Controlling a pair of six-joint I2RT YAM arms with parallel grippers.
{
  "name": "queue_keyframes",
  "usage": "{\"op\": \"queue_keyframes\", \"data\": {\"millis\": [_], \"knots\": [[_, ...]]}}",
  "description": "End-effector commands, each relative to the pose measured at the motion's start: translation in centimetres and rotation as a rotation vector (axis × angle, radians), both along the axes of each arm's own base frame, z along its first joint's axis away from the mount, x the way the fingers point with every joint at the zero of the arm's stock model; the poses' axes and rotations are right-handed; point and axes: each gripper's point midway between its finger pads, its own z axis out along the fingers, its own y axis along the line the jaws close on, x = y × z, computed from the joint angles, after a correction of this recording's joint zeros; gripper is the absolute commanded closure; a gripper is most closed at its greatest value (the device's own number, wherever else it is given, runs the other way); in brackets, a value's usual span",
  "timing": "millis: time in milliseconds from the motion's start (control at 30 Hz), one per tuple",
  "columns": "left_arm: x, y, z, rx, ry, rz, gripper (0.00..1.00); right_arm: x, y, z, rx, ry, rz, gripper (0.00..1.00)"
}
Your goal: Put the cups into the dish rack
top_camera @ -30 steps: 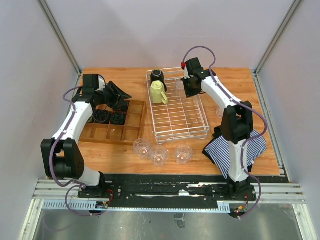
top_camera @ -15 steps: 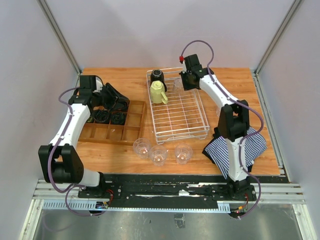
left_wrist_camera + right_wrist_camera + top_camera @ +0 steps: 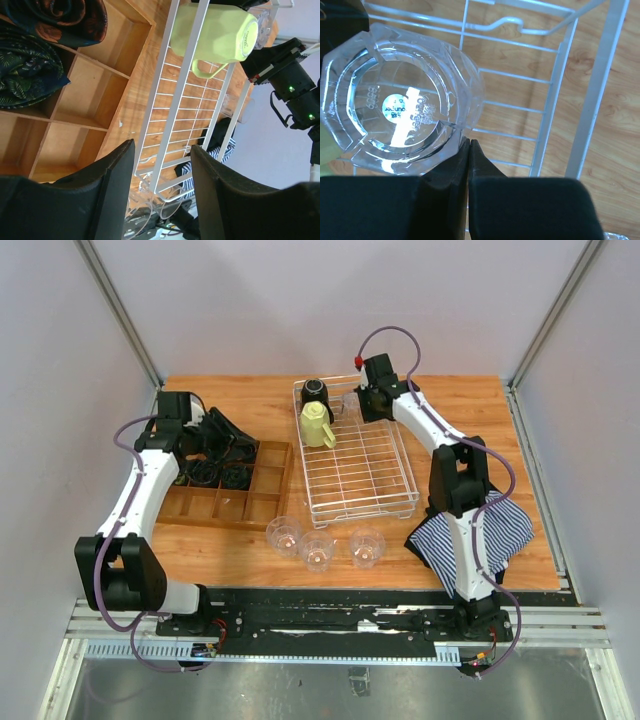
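I am pinching a clear tumbler [image 3: 402, 110] with my right end effector [image 3: 469, 145]. Its fingers are narrowed to a thin slit on the glass wall at the tumbler's edge. My right arm is reaching across to the far end of the dish rack [image 3: 366, 514], and the tumbler is sitting over the white wires there, inside the raised rim. A round label is showing through its thick base. I cannot tell whether the glass is resting on the wires or hanging just above them.

The black mug [image 3: 315, 390] is standing in the rack's far left corner. The yellow-green mug [image 3: 215, 32] is standing upside down just in front of it, with its handle pointing across the wires.

My left end effector [image 3: 162, 150] is hovering with its fingers partly open and nothing between them. It is over the wooden compartment tray [image 3: 95, 90], close to the rack's left wall. Dark patterned cloths [image 3: 30, 75] are filling the tray's far compartments.

Three more tumblers are waiting on the tabletop [image 3: 230, 550] in a loose row just in front of the rack: a left tumbler [image 3: 284, 533], a middle tumbler [image 3: 318, 548] and a right tumbler [image 3: 366, 547]. A striped cloth [image 3: 500, 525] is lying beside my right arm.
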Motion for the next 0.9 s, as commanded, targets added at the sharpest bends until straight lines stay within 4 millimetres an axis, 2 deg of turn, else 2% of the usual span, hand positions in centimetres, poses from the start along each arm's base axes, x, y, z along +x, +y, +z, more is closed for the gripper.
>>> {"op": "queue_keyframes", "data": {"millis": [0, 267, 600, 733, 867], "knots": [[-0.4, 0.6, 0.6, 0.023, -0.018, 0.004, 0.47, 2.2, 1.4, 1.6, 0.053, -0.082, 0.004, 0.99], [-0.5, 0.8, 0.4, 0.029, -0.009, 0.009, 0.47, 3.0, 2.8, 1.1, 0.111, -0.088, 0.004, 0.99], [-0.6, 0.7, 0.0, 0.028, -0.001, 0.009, 0.47, 3.9, 2.8, 1.4, 0.127, -0.118, -0.014, 0.99], [-0.7, 0.7, 0.0, 0.026, -0.006, 0.006, 0.47, 3.6, 2.4, 2.2, 0.120, -0.133, -0.017, 0.99], [-0.8, 0.7, 0.3, 0.033, -0.038, -0.002, 0.47, 2.4, 1.2, 3.9, 0.105, -0.157, -0.023, 0.99]]}}
